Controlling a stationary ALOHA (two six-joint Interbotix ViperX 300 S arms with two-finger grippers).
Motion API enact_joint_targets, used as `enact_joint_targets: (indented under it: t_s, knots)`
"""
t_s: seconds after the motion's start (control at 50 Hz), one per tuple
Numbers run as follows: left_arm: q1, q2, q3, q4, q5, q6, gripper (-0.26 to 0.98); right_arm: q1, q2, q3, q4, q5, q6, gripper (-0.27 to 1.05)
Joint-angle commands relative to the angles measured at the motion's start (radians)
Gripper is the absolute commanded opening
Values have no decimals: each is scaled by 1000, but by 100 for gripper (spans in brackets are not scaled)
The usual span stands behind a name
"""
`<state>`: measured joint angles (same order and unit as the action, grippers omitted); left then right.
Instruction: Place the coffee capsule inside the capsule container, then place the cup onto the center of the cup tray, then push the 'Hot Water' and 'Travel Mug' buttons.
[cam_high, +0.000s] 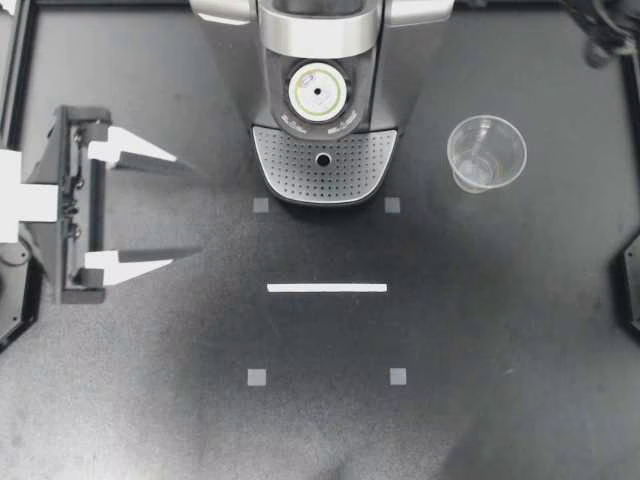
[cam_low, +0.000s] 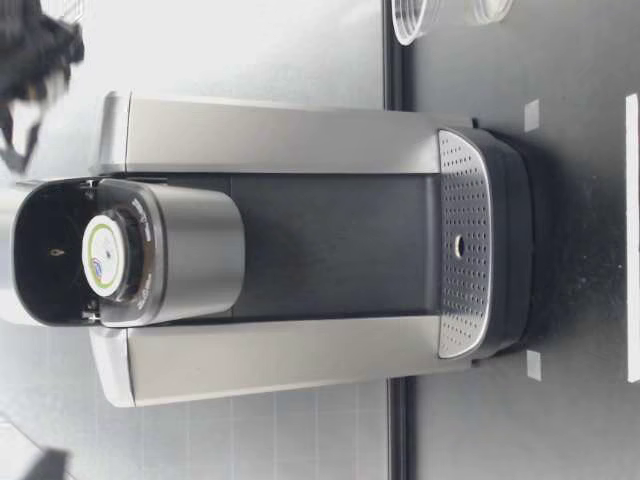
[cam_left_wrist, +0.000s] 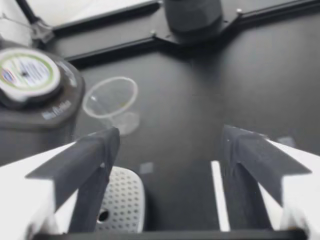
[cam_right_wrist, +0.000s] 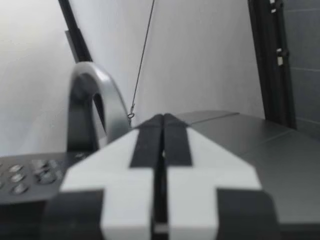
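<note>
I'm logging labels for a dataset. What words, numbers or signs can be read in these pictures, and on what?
Print on the coffee capsule: too small to read.
Lettering on the capsule container rim: too blurred to read.
Marks on the buttons: none legible.
No other text shows.

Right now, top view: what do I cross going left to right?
My left gripper, fingers open → coffee machine → clear cup.

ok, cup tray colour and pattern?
Cup tray: silver, perforated with rows of small holes, one bigger hole at centre. Clearest in the top view.
</note>
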<state>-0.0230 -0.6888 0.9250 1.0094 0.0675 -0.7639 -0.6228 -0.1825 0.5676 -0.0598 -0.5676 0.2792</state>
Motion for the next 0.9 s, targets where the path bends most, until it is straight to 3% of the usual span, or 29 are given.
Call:
enact_joint_targets:
  t_s: [0.0,0.44,0.88]
  knots:
    - [5,-11,-3,-9,-14,-6,76,-8,20,-60,-2,-2,3,8]
    - [14,-14,3,-20,-14,-9,76,66,5,-74,-23,11,5,8]
    - [20,-17,6,-20,-14,-9,76,193,-91,57,-25,6,6,8]
